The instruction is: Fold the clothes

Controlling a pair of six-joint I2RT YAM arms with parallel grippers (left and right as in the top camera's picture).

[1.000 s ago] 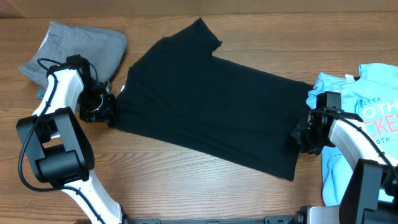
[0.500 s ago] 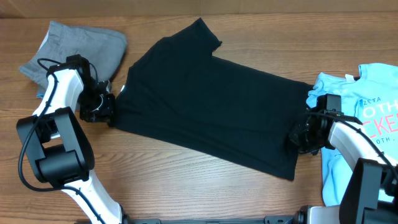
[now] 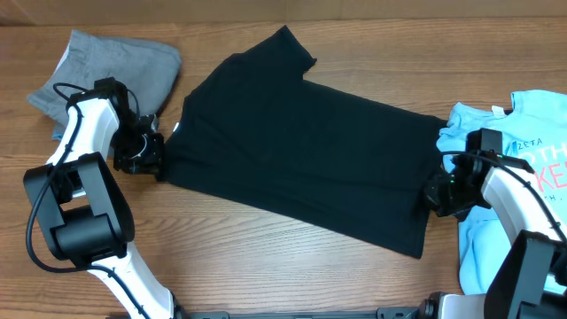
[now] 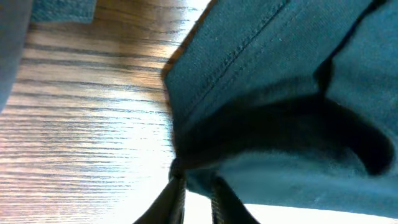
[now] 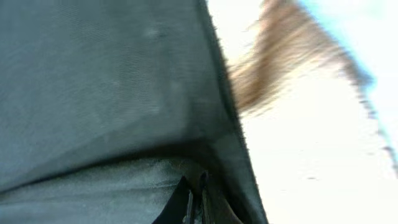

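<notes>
The black T-shirt [image 3: 292,151] lies spread flat across the middle of the table, running from upper left to lower right. My left gripper [image 3: 159,159] is at its left edge. In the left wrist view the fingers [image 4: 198,186] stand slightly parted, with the stitched hem of the shirt [image 4: 280,93] bunched at their tips. My right gripper [image 3: 431,195] is at the shirt's right edge. In the right wrist view it [image 5: 196,186] is shut on a pinch of the black fabric [image 5: 106,81].
Grey shorts [image 3: 115,71] lie crumpled at the back left, just behind the left arm. A light blue printed tee [image 3: 523,142] sits at the right edge, partly under the right arm. Bare wooden table [image 3: 266,257] runs along the front.
The right gripper has closed on the shirt's right edge and shifted a little to the right. The left fingers have parted slightly; the left arm has stayed put.
</notes>
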